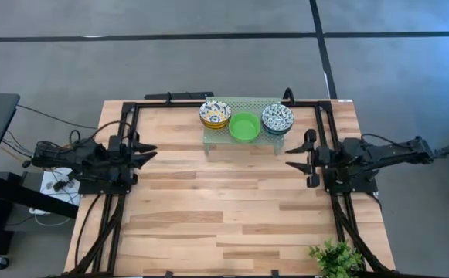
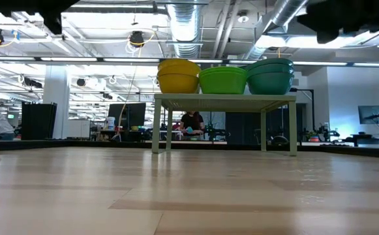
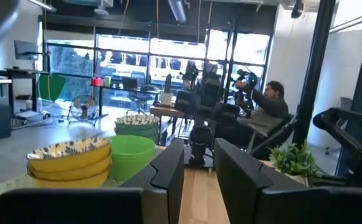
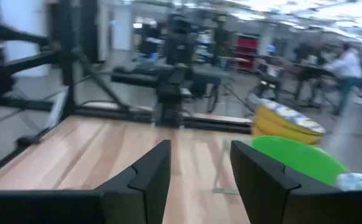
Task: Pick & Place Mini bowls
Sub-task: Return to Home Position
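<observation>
The mini bowls stand in three stacks on a small pale green perforated stand (image 1: 222,140) at the table's far middle. A yellow stack with patterned white insides is on its left, plain green bowls (image 1: 244,127) in the middle, blue-green patterned ones (image 1: 277,117) on the right. The low view shows the stacks as yellow (image 2: 179,75), green (image 2: 223,79) and teal (image 2: 269,76) on the stand's top. My left gripper (image 1: 148,151) hovers open at the table's left, my right gripper (image 1: 297,154) open at the right. Both point toward the middle and are clear of the bowls.
A leafy green plant (image 1: 335,259) sits at the table's near right corner. A black frame (image 1: 170,99) runs along the far edge and both sides. Bare wood (image 1: 224,201) lies between the arms and the near edge. People (image 3: 271,106) sit in the room beyond.
</observation>
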Controlling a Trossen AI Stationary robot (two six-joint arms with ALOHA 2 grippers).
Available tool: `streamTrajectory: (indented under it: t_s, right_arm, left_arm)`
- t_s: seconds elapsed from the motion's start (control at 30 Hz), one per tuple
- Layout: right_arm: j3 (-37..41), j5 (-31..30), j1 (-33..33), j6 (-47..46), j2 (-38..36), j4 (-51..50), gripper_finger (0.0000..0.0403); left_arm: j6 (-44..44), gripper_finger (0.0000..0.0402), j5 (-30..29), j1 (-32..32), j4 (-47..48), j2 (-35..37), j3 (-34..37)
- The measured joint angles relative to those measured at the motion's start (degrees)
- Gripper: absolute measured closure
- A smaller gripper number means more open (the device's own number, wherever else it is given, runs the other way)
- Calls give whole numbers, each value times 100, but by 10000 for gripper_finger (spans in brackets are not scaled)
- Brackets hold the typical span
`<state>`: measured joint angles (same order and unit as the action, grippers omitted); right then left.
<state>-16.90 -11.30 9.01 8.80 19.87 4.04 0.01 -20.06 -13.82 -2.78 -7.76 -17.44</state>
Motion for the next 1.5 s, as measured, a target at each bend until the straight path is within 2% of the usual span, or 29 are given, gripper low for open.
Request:
streamTrajectory:
  t_s: [0.1, 0.33, 0.6, 0.77, 0.93, 1.17, 1.27, 1.5]
  right_arm:
    - [234, 247, -79, 82, -290, 185, 245]
    - [734, 244, -333, 124, -867, 243, 250]
    - [1234, 245, -512, -75, -1386, 232, 257]
    - [1423, 246, -588, -186, -1709, 255, 262]
    - [1602, 245, -588, -172, -1978, 219, 267]
    - [1621, 360, -586, -136, -1978, 200, 270]
    - [1621, 527, -586, -136, -1978, 196, 270]
    - [1621, 881, -573, -136, -1978, 199, 271]
  left_arm:
    - [3, 311, 55, 0, 11, 223, 321]
    - [-103, 311, 58, 0, 14, 492, 922]
    - [8, 311, 120, 0, -15, 635, 976]
    - [-81, 311, 722, 2, 55, 633, 995]
    - [-200, 311, 811, 0, -26, 633, 1203]
    - [-337, 311, 808, 0, -374, 633, 1389]
    - [-306, 311, 760, 0, -842, 633, 1653]
    - [-369, 311, 794, 2, -917, 622, 1713]
